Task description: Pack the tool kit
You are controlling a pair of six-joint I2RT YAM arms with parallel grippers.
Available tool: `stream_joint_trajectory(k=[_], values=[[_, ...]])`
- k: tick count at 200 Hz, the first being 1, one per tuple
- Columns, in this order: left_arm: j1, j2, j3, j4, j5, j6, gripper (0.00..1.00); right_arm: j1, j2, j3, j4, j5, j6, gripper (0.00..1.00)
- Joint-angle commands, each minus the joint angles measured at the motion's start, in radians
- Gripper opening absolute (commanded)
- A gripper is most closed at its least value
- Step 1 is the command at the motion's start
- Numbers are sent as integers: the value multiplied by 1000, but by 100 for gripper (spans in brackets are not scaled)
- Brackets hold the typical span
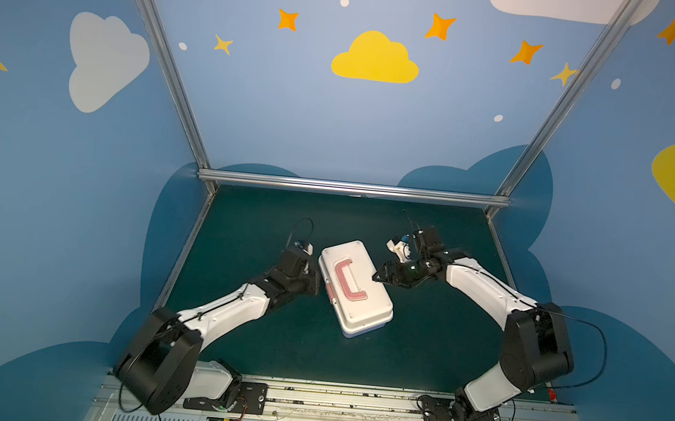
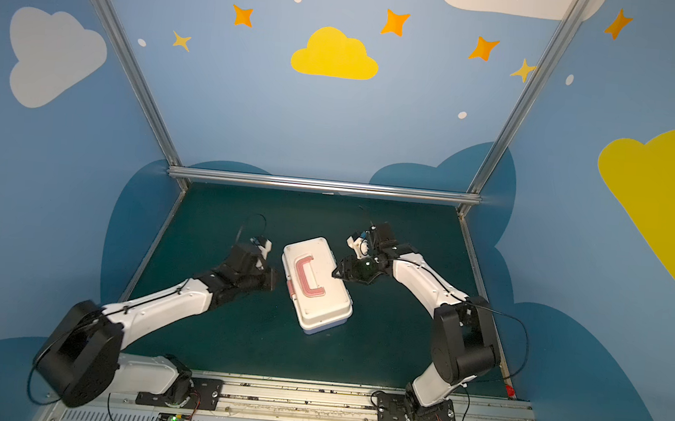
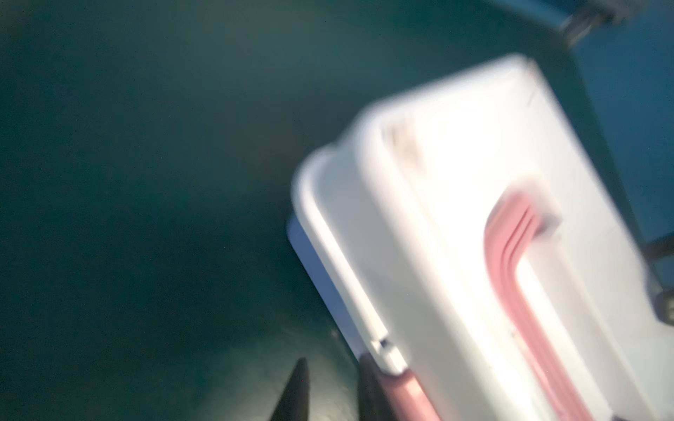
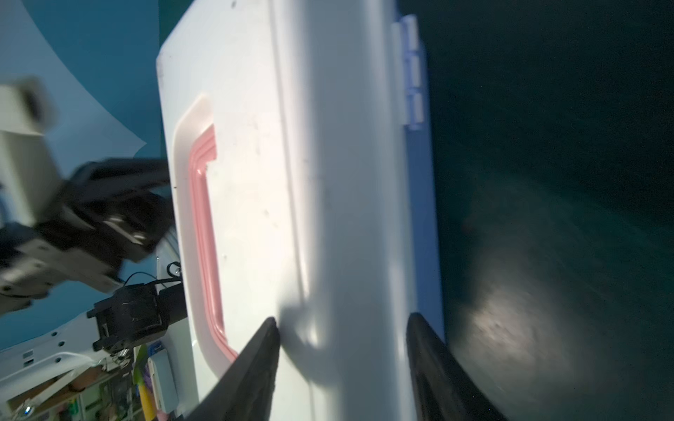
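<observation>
At tabletop (image 1: 273,351) centre, open-jawed left gripper (image 3: 333,386) and right gripper (image 4: 343,324) are flanking the stiff, slick tool kit (image 1: 365,305); its handle (image 4: 204,226) is looking the surest hold.

Tool kit (image 1: 365,305) smooth glossy plastic; handle (image 1: 345,283) on it ribbed plastic; tabletop (image 1: 274,339) under it matt, faintly grainy.
</observation>
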Motion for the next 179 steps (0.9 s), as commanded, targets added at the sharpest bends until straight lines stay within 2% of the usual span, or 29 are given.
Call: stream_joint_trajectory(k=[1,20,30,46,59,72,87,103,120,133,142,149,162,172,179], values=[[138,-139,-37,-13,-267,53,100,-142,-117,-14,-78,193,-49,58],[234,-198,-77,-28,-525,14,100,-248,-221,-66,28,369,-14,59],[276,-208,-119,21,-606,47,100,-282,-265,-97,73,497,28,62],[364,-191,-178,123,-584,133,100,-312,-319,-159,134,663,36,65],[421,-146,-210,179,-609,108,100,-325,-341,-249,252,747,-19,71],[467,-101,-226,197,-559,94,100,-326,-330,-360,424,840,-67,73],[479,-66,-274,295,-491,135,100,-336,-306,-448,558,845,-73,74],[481,-55,-330,423,-481,147,100,-343,-277,-537,715,799,-79,74],[492,-56,-364,534,-401,194,100,-347,-228,-584,879,741,-129,74],[507,-26,-378,616,-354,197,100,-356,-201,-560,886,701,-142,75],[514,6,-366,639,-318,198,100,-375,-185,-527,846,609,-130,74],[516,31,-339,609,-298,203,100,-376,-169,-503,810,576,-138,73],[518,72,-289,571,-231,223,100,-356,-155,-533,877,534,-178,72],[517,90,-293,610,-173,217,100,-318,-156,-573,943,580,-199,73],[516,121,-327,728,-126,220,100,-300,-140,-605,1018,607,-219,76]])
